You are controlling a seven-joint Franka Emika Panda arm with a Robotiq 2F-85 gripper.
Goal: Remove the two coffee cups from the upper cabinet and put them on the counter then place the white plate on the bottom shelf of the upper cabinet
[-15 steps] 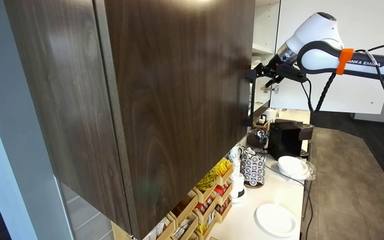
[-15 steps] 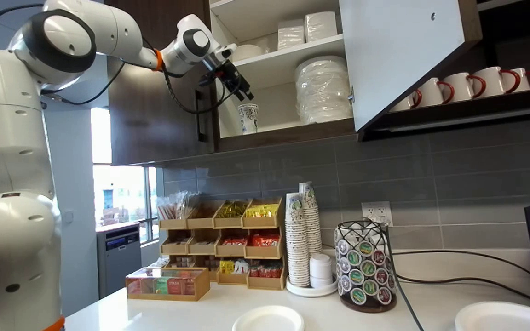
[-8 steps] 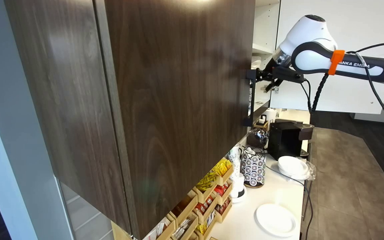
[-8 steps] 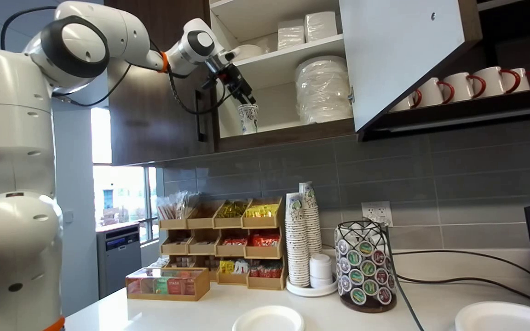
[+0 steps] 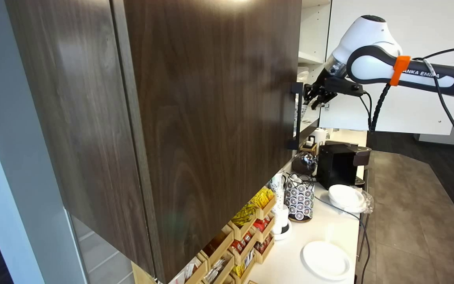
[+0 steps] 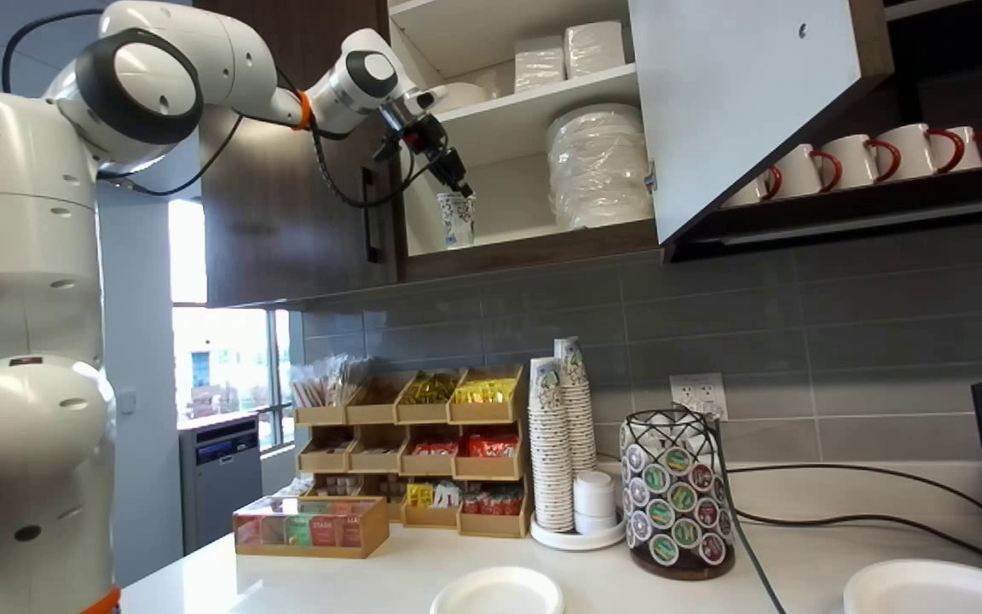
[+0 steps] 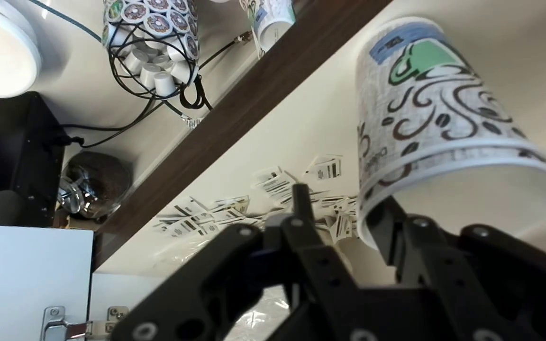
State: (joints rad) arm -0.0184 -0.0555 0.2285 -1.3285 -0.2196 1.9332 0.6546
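Two coffee cups point(image 7: 434, 104), patterned and seemingly nested since two rims show, stand mouth up on the bottom shelf point(image 7: 282, 137) of the upper cabinet point(image 6: 525, 188), leaning slightly. My gripper point(image 7: 344, 203) reaches down to their mouth from above. One of its fingers sits inside the rim; the other is outside, with a clear gap between it and the cup wall, so the jaws stand open, only part of their full width. Below, the white plate point(image 5: 326, 260) lies on the counter point(image 5: 298, 260), in both exterior views.
Wrapped plates point(image 6: 600, 166) stand deeper on the same shelf, near loose paper packets point(image 7: 277, 184). The open white door point(image 6: 738, 94) is at one side, the dark cabinet door point(image 6: 303, 188) at the other. A pod holder point(image 6: 678, 499) and stacked paper cups point(image 6: 551, 452) occupy the counter.
My gripper has come down to the cups' rim and its jaws have narrowed. The cups have shifted and leaned slightly. The plate on the counter has stayed put.
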